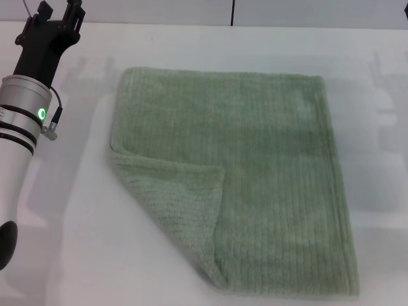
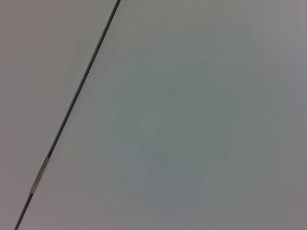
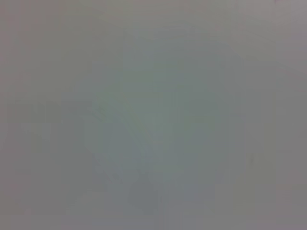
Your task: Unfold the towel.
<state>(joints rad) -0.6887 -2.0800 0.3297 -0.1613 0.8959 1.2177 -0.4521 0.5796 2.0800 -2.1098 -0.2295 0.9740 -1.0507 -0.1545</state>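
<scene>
The pale sage-green towel (image 1: 255, 172) lies flat on the white table (image 1: 70, 242) in the head view. Its near-left corner (image 1: 178, 204) is folded over onto the towel as a triangle. My left gripper (image 1: 60, 9) is at the far left, well clear of the towel's far-left corner and lifted above the table. My right gripper is out of view. The two wrist views show only plain pale surface, no towel and no fingers.
The table's far edge (image 1: 191, 24) runs along the top of the head view, with a dark vertical seam (image 1: 232, 11) behind it. A thin dark seam line (image 2: 72, 105) crosses the left wrist view.
</scene>
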